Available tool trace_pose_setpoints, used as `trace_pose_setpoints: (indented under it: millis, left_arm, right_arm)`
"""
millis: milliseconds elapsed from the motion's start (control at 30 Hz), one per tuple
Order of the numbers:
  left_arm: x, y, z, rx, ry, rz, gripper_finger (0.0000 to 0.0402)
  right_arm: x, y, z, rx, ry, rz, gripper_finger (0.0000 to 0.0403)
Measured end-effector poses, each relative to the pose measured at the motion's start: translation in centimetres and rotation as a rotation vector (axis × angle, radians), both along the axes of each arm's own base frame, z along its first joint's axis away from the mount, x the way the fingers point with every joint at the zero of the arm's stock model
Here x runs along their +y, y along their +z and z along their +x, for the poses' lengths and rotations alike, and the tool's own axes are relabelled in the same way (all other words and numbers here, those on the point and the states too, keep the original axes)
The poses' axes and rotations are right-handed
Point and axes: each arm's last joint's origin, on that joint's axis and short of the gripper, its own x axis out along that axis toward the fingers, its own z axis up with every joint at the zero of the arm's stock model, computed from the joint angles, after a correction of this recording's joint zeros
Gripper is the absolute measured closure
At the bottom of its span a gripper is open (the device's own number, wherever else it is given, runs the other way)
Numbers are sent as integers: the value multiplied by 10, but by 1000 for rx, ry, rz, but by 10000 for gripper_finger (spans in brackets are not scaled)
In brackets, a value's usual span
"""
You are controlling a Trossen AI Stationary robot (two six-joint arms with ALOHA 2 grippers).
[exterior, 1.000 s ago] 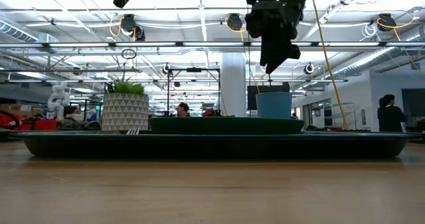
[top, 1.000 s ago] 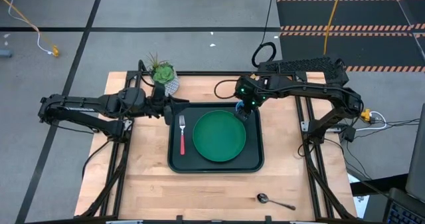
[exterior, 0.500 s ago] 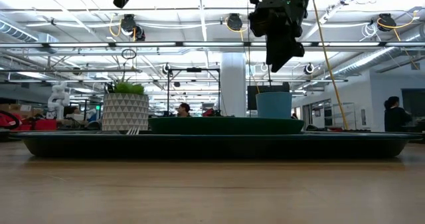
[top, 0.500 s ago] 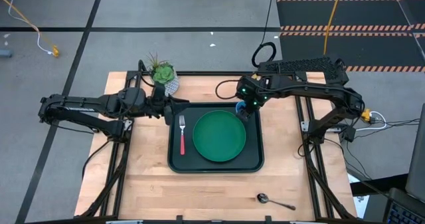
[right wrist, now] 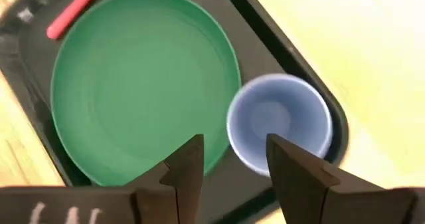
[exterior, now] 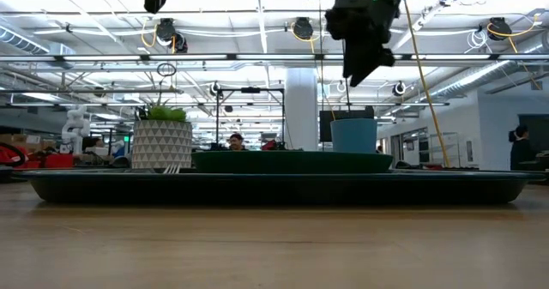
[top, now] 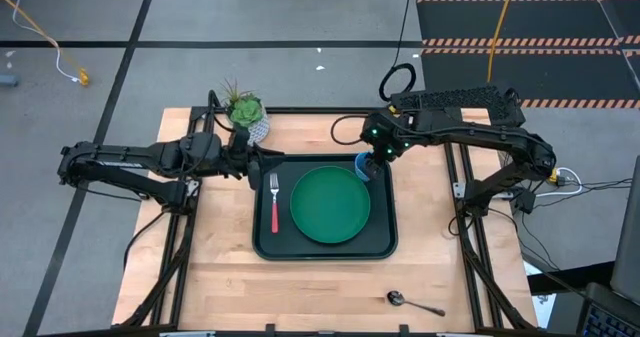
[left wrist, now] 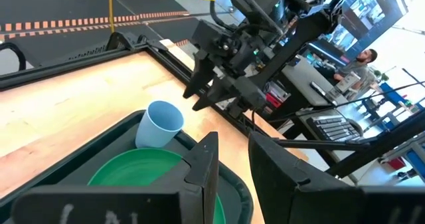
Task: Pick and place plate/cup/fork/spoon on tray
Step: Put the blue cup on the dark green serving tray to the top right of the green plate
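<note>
The dark tray (top: 262,247) lies mid-table. The green plate (top: 330,205) rests flat on it. The red-handled fork (top: 274,202) lies to the plate's left. The light-blue cup (top: 362,164) stands upright on its base in the tray's far right corner, beside the plate's rim. My right gripper (right wrist: 234,144) hangs open above the cup (right wrist: 279,121), pointing steeply down, clear of it in the low view (exterior: 353,76). My left gripper (left wrist: 232,141) waits open, with nothing between its fingers, over the tray's far left corner (top: 252,160). The silver spoon (top: 405,299) lies on the table near the front right.
A white speckled plant pot (top: 247,117) stands at the table's far left, just behind my left gripper. Bare wood runs along the near edge and on both sides of the tray. People move in the room beyond the table.
</note>
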Motion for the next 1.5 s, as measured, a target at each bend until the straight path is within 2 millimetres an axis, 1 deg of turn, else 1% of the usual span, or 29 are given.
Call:
trace_pose_setpoints:
  millis: [200,300,400,567,667,767,900,1267,1500]
  left_arm:
    - [0,0,0,-3,2,-7,316]
    - [0,0,0,-3,2,-10,316]
    - [0,0,0,-5,3,-14,316]
    - [0,0,0,-6,5,-22,316]
    - [0,0,0,-9,7,-30,316]
    - [0,0,0,-11,7,-38,316]
    - [-1,0,0,-13,7,-50,316]
    - [-1,0,0,-5,7,-46,316]
    - [-1,-1,0,-4,6,-42,316]
  right_arm:
    - [0,-3,25,-157,37,40,248]
    - [0,-3,30,-191,38,31,248]
    - [0,-7,36,-206,45,46,248]
    - [-2,-29,47,-130,38,79,248]
    - [-4,-44,55,-85,-3,113,248]
    - [-5,-55,60,-56,-30,134,248]
    - [-6,-61,62,-35,-37,137,248]
    - [-8,-63,59,1,-62,80,248]
    - [-10,-65,53,66,-71,51,248]
